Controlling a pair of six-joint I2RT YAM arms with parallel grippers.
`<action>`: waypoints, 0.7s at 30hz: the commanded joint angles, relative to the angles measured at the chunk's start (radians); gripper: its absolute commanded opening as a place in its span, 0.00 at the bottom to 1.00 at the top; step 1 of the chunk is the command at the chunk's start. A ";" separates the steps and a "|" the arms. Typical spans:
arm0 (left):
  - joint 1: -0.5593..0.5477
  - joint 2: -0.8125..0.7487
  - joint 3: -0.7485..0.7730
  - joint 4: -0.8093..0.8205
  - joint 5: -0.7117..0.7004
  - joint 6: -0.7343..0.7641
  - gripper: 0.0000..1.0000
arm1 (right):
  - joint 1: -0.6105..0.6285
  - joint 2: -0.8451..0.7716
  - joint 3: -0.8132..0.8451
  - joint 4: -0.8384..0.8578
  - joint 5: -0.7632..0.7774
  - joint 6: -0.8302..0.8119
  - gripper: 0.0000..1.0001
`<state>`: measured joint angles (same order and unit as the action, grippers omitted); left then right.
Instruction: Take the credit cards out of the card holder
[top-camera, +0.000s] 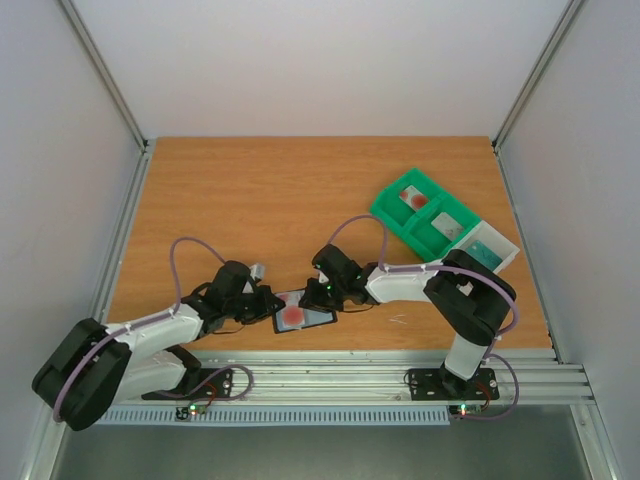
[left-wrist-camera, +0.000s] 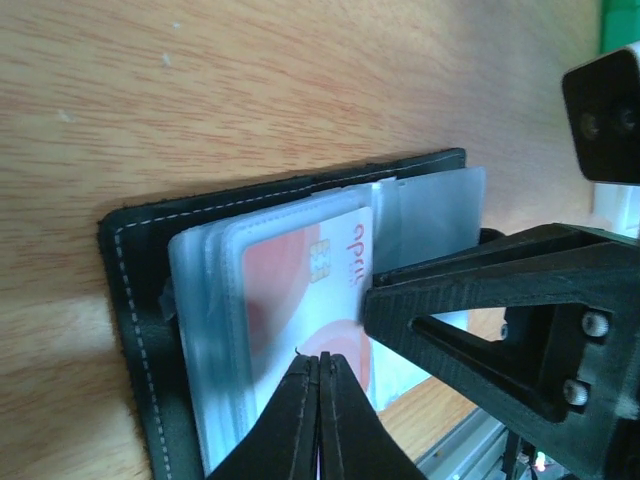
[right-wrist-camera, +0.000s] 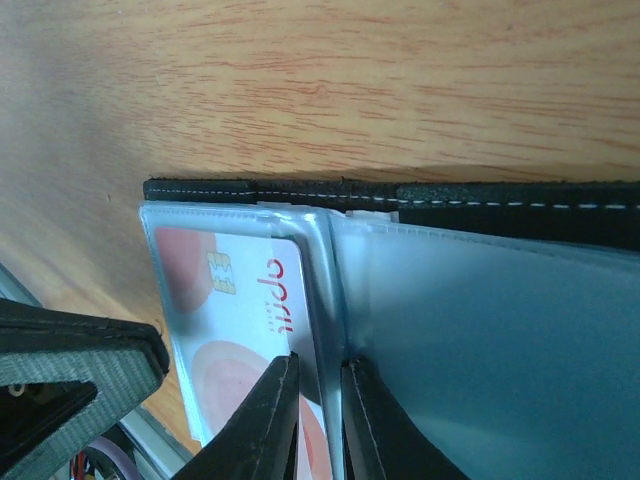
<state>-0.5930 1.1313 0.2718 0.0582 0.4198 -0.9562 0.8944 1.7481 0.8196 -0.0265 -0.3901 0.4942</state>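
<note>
My left gripper (left-wrist-camera: 320, 365): jaws together, tips over the pale card (left-wrist-camera: 300, 270).
My right gripper (right-wrist-camera: 320, 372): slim gap astride a fold of the card holder (right-wrist-camera: 500, 205); whether it grips, I cannot tell.

Black, pale-stitched card holder (left-wrist-camera: 135, 330), its sleeves seemingly blue-grey; pale credit card (left-wrist-camera: 290, 290) with red rounds; orange woodgrain table (left-wrist-camera: 250, 80).

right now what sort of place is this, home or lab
Most likely a robot lab cell: white walls boxing in a wooden table, aluminium rails at its near edge, left arm and right arm bolted there.
</note>
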 joint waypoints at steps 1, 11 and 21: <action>0.004 0.025 -0.021 0.020 -0.037 0.022 0.01 | 0.009 0.025 -0.027 0.062 -0.008 0.016 0.15; 0.004 0.056 -0.029 -0.005 -0.085 0.034 0.00 | 0.006 0.031 -0.048 0.101 -0.022 0.011 0.11; 0.004 0.050 -0.023 -0.041 -0.084 0.036 0.06 | 0.000 0.024 -0.047 0.109 -0.038 0.012 0.14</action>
<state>-0.5922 1.1667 0.2596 0.0692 0.3733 -0.9348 0.8902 1.7554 0.7826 0.0681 -0.4191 0.5011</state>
